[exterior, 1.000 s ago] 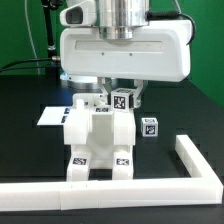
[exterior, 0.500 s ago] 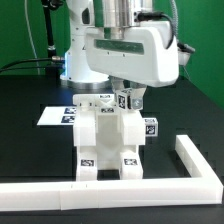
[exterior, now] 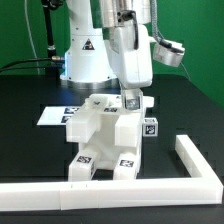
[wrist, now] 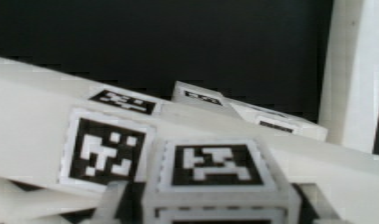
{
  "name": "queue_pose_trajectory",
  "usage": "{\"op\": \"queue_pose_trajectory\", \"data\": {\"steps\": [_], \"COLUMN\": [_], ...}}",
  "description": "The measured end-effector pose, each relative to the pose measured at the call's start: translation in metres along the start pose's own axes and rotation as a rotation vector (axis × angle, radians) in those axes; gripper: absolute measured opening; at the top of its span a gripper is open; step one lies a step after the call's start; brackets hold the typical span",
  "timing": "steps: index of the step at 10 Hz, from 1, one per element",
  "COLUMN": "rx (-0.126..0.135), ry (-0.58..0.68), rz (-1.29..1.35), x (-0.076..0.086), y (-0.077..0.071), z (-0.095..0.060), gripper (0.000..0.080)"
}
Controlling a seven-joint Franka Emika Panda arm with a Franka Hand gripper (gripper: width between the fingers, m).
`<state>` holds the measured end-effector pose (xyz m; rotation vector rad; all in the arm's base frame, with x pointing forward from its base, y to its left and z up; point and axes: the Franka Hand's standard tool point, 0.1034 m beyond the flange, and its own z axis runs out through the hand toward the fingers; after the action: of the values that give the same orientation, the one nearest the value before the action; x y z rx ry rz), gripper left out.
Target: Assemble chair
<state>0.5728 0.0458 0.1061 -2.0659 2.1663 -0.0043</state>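
The white blocky chair [exterior: 100,140] stands on the black table, turned at an angle, with tags on its front feet. My gripper [exterior: 131,103] reaches down over its top at the exterior view's right. It is shut on a cube-topped post [exterior: 130,100] of the chair. In the wrist view the tagged cube [wrist: 212,165] sits between my dark fingers [wrist: 131,198], and the gripper [wrist: 218,202] is closed against its sides. More tagged chair faces [wrist: 111,150] lie beside and behind it. A second tagged cube [exterior: 149,127] shows just to the exterior view's right of the chair.
The long white L-shaped border rail [exterior: 190,160] runs along the front and the exterior view's right. The marker board [exterior: 52,116] lies flat behind the chair on the exterior view's left. The robot's base [exterior: 85,55] stands at the back.
My wrist has turned about its vertical axis while gripping the post. The chair has turned with it, from facing front to standing at an angle.
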Motion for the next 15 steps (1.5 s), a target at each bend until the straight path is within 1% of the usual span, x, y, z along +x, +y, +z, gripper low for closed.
{"op": "queue_pose_trajectory", "data": {"steps": [1,2,3,4,5,6,7,10,12,13,14,15], "rx": [0.0,-0.001,-0.003,-0.012,-0.013,-0.013,-0.044,-0.045,-0.037,-0.038,-0.042,-0.052], "ry": [0.0,0.0,0.0,-0.004,-0.007,-0.024,-0.035,-0.037,-0.03,-0.021,0.007,0.042], "rz": [0.002,-0.024,-0.078,-0.216,-0.421,-0.575,-0.771,-1.0,-1.227,-1.324,-1.452,-1.629], "x": [0.0,0.0,0.0,-0.001,-0.003,-0.022,-0.029,-0.023,-0.005,0.003,0.007,-0.005], "y": [0.0,0.0,0.001,0.002,0.003,0.005,0.01,0.009,0.001,-0.001,-0.005,-0.007], "z": [0.0,0.0,0.0,0.001,0.001,0.001,0.003,0.003,-0.01,-0.013,-0.015,-0.011], "gripper": [0.0268,0.0426,0.0426,0.0559,0.063,0.0644,0.0644,0.0649,0.0649,0.0649,0.0649,0.0649]}}
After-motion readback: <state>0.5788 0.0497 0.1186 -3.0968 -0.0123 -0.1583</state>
